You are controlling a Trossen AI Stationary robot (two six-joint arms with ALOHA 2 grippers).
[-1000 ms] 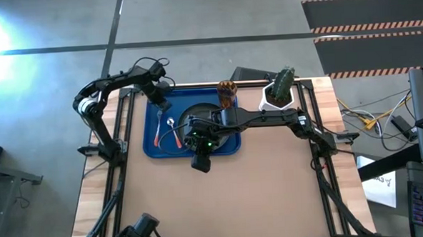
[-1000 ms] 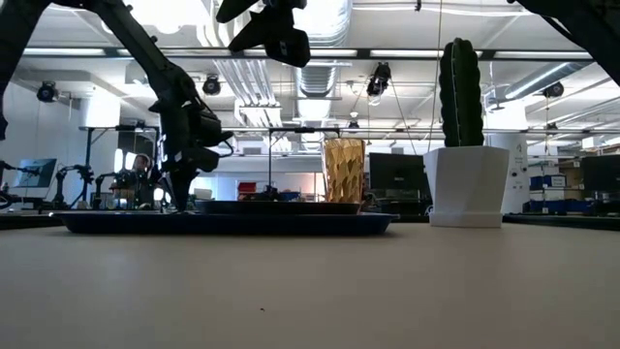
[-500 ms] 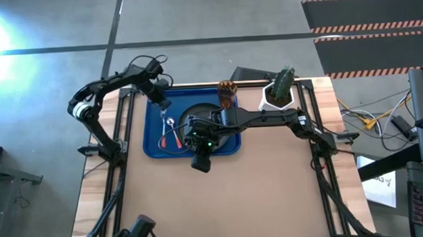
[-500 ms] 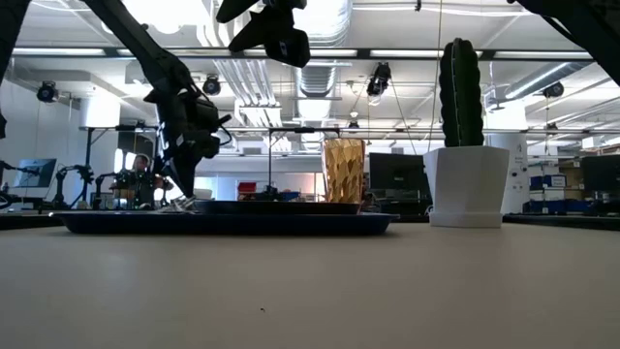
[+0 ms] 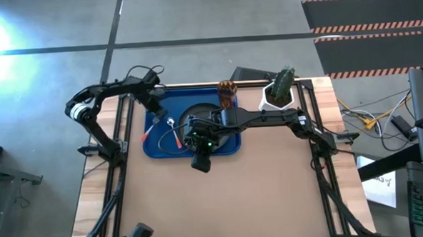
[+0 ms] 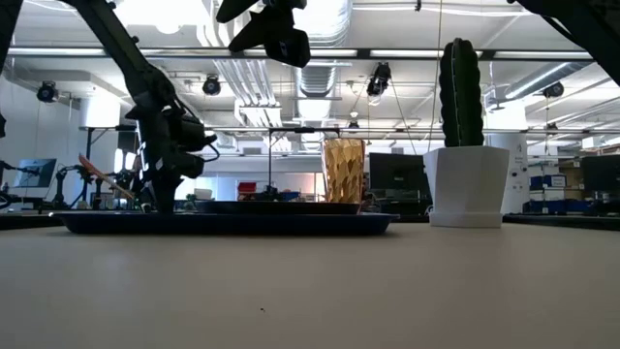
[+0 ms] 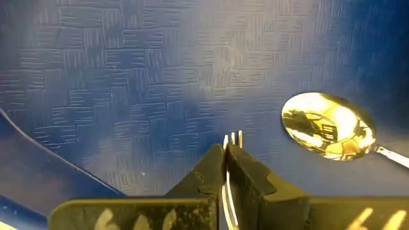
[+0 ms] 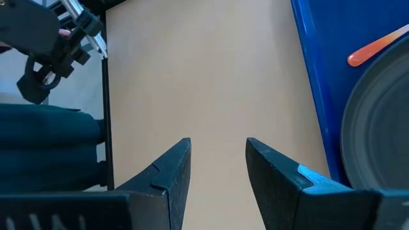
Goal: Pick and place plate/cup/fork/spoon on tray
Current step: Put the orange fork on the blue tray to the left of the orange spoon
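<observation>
My left tool (image 7: 227, 160) is clamped on the fork (image 5: 149, 131), tines just above the blue tray (image 5: 150, 150) beside the spoon (image 7: 329, 133) — the fork's placement is the step in hand. Next, I judge, comes lowering it flat and letting go. My right tool (image 8: 216, 166) waits spread and empty over the counter (image 8: 211, 83), by the plate (image 8: 383, 128); the cup (image 6: 344, 171) stands at the tray's far edge.

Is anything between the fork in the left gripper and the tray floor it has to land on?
Nothing visible. The left gripper is shut on the fork, tines just over bare blue tray. The spoon lies off to one side on the tray, apart from the tines.
</observation>
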